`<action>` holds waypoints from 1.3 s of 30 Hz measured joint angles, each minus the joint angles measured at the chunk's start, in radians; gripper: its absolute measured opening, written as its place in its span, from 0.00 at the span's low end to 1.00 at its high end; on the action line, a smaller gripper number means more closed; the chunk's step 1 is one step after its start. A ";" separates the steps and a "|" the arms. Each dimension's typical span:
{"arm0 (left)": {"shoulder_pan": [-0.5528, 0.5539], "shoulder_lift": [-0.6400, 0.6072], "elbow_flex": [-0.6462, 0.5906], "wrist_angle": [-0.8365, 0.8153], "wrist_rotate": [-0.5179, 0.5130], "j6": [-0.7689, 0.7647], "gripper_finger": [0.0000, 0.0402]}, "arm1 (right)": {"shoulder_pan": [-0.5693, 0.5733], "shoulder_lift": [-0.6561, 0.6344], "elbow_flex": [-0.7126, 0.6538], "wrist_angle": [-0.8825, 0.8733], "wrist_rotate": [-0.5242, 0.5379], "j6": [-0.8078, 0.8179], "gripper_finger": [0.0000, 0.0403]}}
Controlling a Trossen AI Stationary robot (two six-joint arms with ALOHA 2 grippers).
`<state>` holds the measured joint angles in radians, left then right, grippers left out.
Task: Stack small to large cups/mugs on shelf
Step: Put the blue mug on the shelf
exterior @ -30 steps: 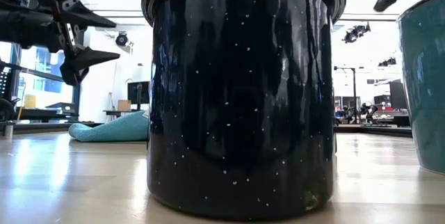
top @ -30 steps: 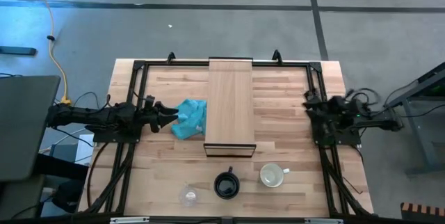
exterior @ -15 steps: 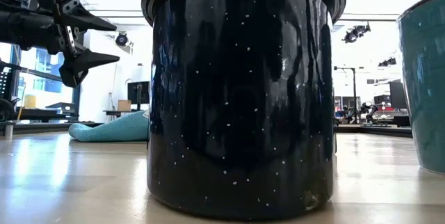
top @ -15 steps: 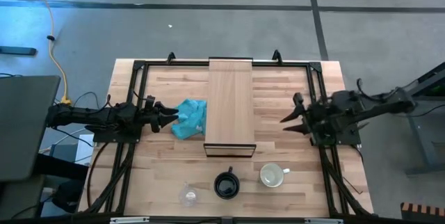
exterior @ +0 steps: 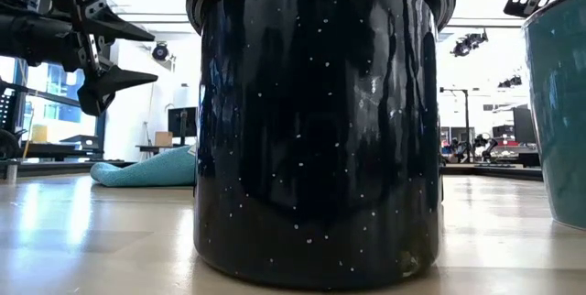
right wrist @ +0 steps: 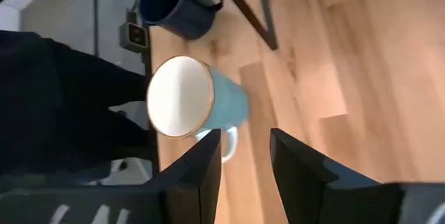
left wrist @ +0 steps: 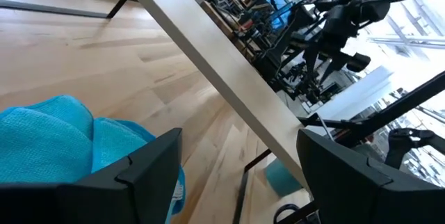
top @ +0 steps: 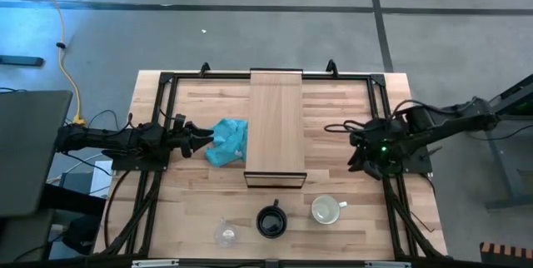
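Stacking not begun: shelf bare; glass cup, black mug, white-lined mug in row on counter near front edge. Right tool behind white-lined mug, fingers parted, empty. Left tool spread, beside teal cloth.

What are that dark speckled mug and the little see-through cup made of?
The dark mug looks like enamelled metal: glossy navy coat with white flecks and a rolled rim. The small cup seems to be clear glass or plastic, since the table shows through; which one, I cannot tell.
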<state>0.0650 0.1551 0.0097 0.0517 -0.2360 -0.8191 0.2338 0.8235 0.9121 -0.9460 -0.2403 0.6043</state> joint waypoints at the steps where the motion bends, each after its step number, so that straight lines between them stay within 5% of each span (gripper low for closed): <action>1: 0.000 0.000 0.000 0.000 0.000 0.001 0.67 | 0.004 0.005 -0.006 0.018 0.000 0.007 0.28; 12: -0.001 0.000 0.000 -0.005 0.094 0.004 0.67 | 0.035 0.050 -0.011 0.240 0.021 -0.063 0.28; 19: 0.000 0.030 0.000 -0.019 0.112 0.081 0.67 | 0.050 0.070 -0.010 0.226 -0.007 0.133 0.28; 29: 0.000 0.127 0.000 -0.018 0.116 0.079 0.67 | 0.183 0.301 -0.010 0.285 0.010 0.091 0.28; 39: 0.000 0.177 0.000 -0.016 0.116 0.082 0.67 | 0.255 0.436 -0.010 0.333 0.152 0.203 0.28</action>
<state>0.0650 0.3322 0.0093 0.0355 -0.1204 -0.7372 0.4888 1.2596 0.9020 -0.6127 -0.0880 0.8071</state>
